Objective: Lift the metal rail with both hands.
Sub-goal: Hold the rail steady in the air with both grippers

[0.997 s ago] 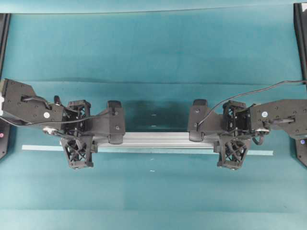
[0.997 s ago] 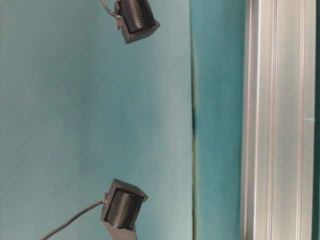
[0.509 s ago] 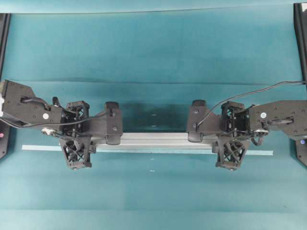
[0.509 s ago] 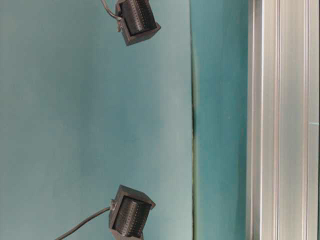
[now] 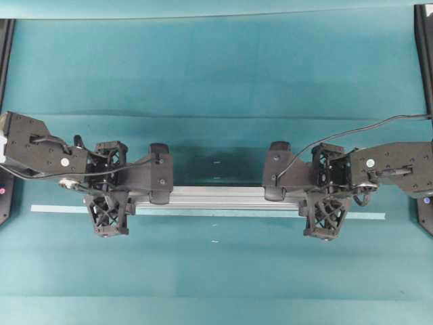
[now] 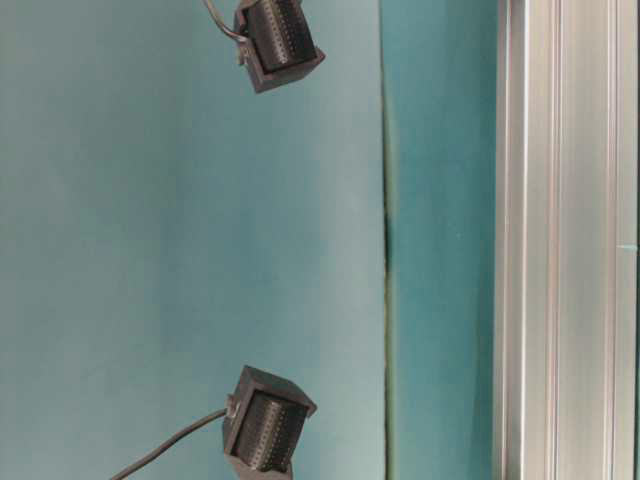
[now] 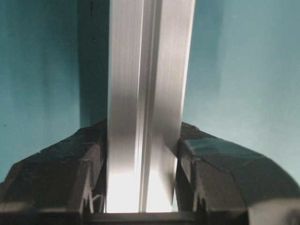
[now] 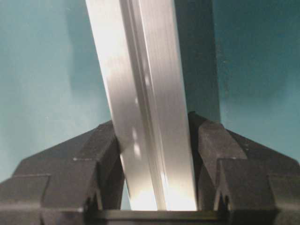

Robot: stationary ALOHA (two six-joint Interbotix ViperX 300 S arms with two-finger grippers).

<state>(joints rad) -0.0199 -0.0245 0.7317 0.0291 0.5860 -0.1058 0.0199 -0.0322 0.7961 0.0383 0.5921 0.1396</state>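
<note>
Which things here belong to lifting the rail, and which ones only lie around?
Belongs to the job:
- metal rail
- left pincer, clamped on rail
- right pincer, clamped on rail

Just lying about:
- pale tape strip on the table

Even, soft light fills the overhead view, and a dark shadow pools on the teal table (image 5: 216, 81) at frame centre. Both wrist views glare white low on the metal rail (image 7: 140, 117), edges soft. The table-level view looks sideways, slightly hazy.

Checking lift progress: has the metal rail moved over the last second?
No. The metal rail stayed in nearly the same place beside the fixed tape strip, overhead.
</note>
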